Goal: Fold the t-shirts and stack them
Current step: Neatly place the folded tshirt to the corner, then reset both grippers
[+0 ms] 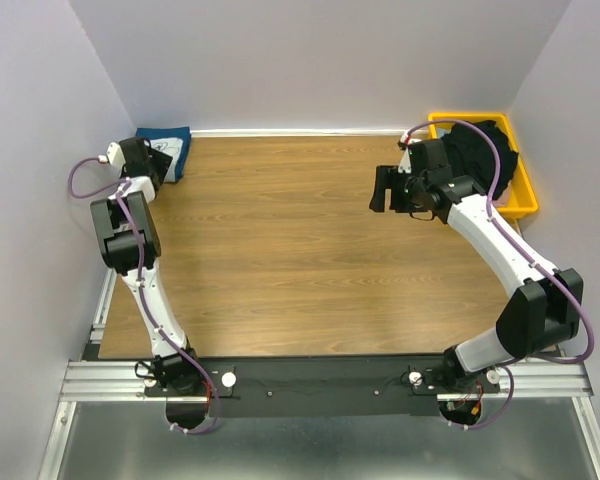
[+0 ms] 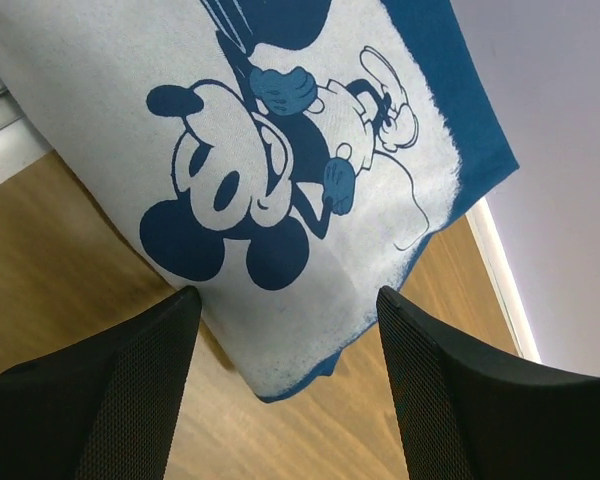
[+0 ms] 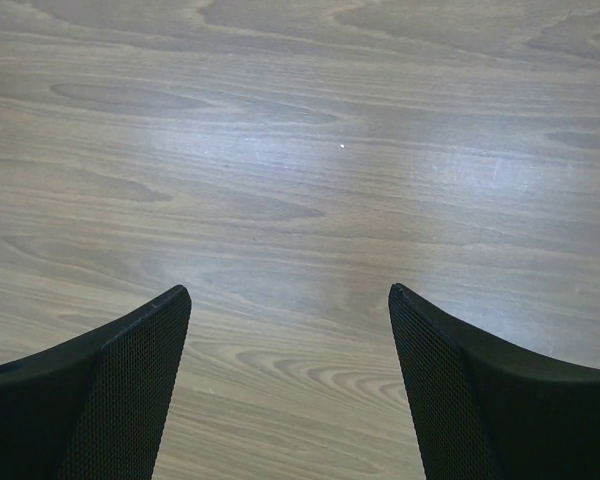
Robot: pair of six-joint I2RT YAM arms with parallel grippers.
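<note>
Black t-shirt (image 1: 477, 146) half hidden by right arm (image 1: 490, 235); left tool (image 2: 285, 300), right tool (image 3: 290, 295) both apart, empty.

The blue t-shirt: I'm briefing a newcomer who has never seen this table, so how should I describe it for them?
Take the wooden table and go to its far left corner, by the back wall. There lies the blue t-shirt, folded small. Unlike the black t-shirt heaped in the yellow tray at the far right, it bears a white panel with a cartoon mouse.
</note>
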